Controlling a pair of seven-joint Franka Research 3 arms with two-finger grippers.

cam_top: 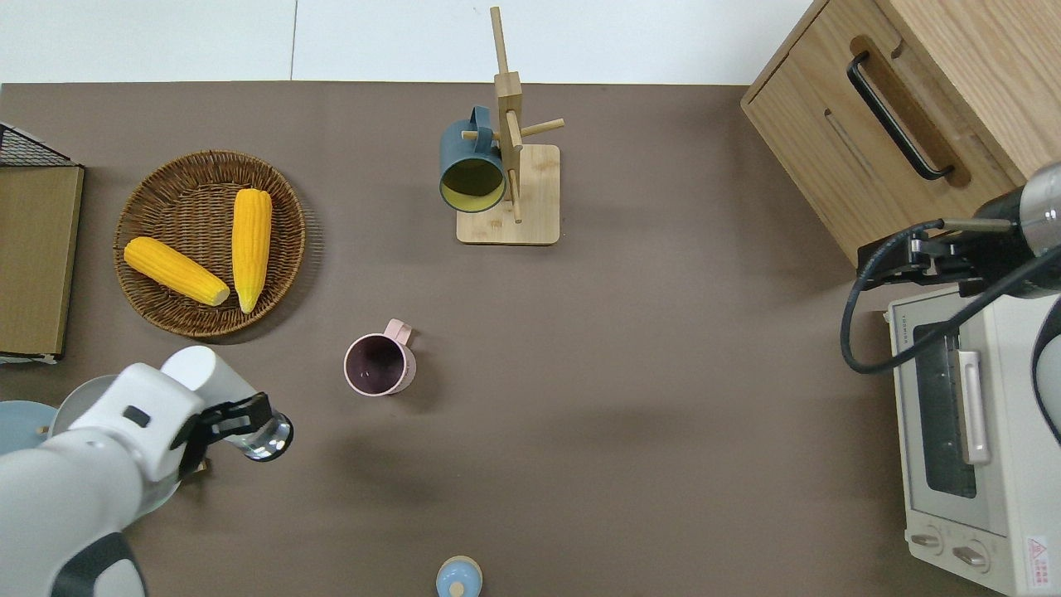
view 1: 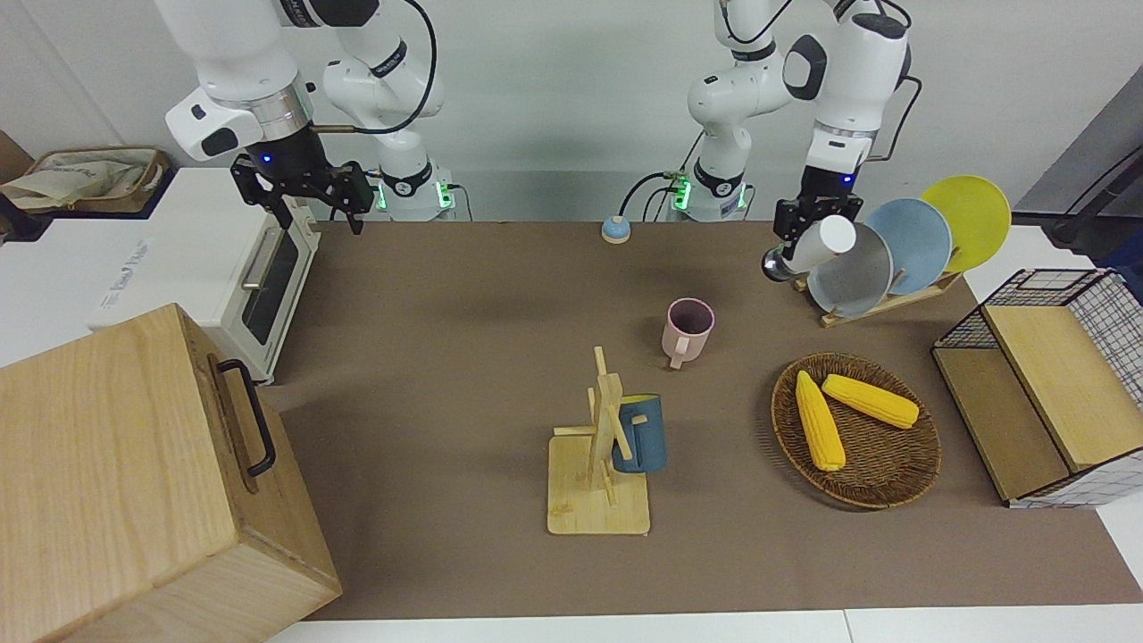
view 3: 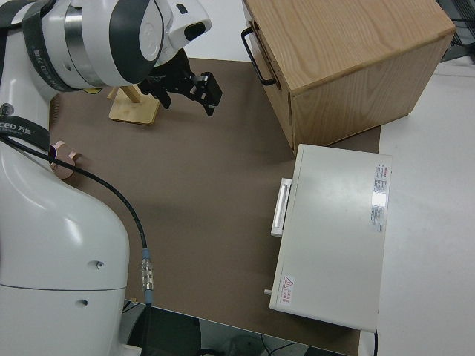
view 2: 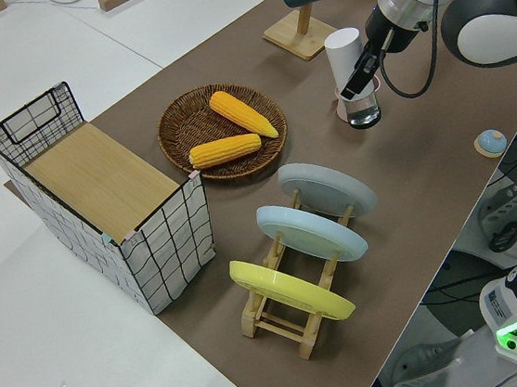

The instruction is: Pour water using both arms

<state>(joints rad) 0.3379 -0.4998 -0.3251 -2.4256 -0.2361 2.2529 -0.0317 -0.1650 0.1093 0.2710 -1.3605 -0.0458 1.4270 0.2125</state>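
Observation:
My left gripper (view 1: pixel 801 239) is shut on a bottle (view 1: pixel 834 236) with a white upper part and a clear base, held tilted in the air. In the overhead view the gripper (cam_top: pixel 234 417) and the bottle (cam_top: pixel 268 437) are over the brown mat, beside the plate rack and toward the left arm's end from the pink mug (cam_top: pixel 380 366). The mug (view 1: pixel 688 329) stands upright and apart from the bottle. The left side view shows the bottle (view 2: pixel 344 54) in the gripper (view 2: pixel 363 73). My right gripper (view 1: pixel 320 204) is open, empty and parked.
A blue mug (view 1: pixel 639 435) hangs on a wooden mug tree (view 1: pixel 600 482). A wicker basket (view 1: pixel 884 473) holds two corn cobs. A plate rack (view 1: pixel 893 299), a wire crate (view 1: pixel 1054 384), a wooden cabinet (view 1: pixel 134 482), a toaster oven (view 1: pixel 259 277) and a small blue knob (view 1: pixel 614 229) are also there.

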